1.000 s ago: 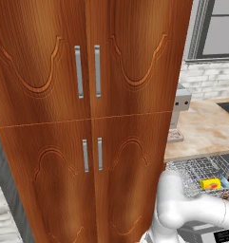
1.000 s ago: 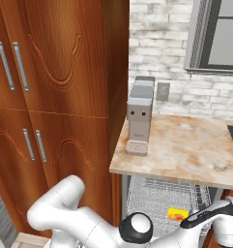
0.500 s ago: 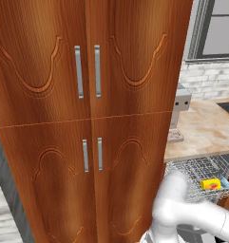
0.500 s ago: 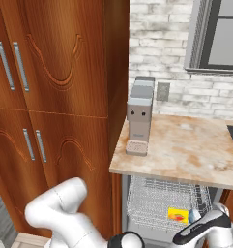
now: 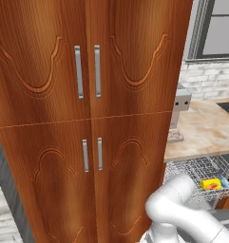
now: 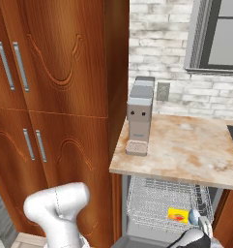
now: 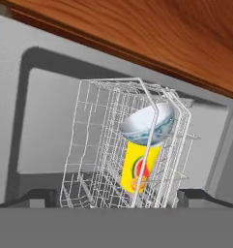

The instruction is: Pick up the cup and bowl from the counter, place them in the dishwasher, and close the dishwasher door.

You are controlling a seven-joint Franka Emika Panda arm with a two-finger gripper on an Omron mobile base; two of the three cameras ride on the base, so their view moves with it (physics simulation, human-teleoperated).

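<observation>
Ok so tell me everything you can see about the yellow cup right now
The cup is bright yellow and glossy, with a reddish-orange and green patch on its side. It lies inside the silver wire rack of the dishwasher, near the rack's right end in the right base view. The pale blue-grey bowl sits right against one end of it. Nothing grips it.

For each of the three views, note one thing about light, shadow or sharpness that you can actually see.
Left base view: a soft sheen runs down the cabinet doors. Right base view: the rack under the counter sits in shade, while the stone top is evenly lit. Hand view: the bowl shows a glossy highlight, the cup is sharp through the wires, and a dark shadow edges the grey panel behind.
</observation>
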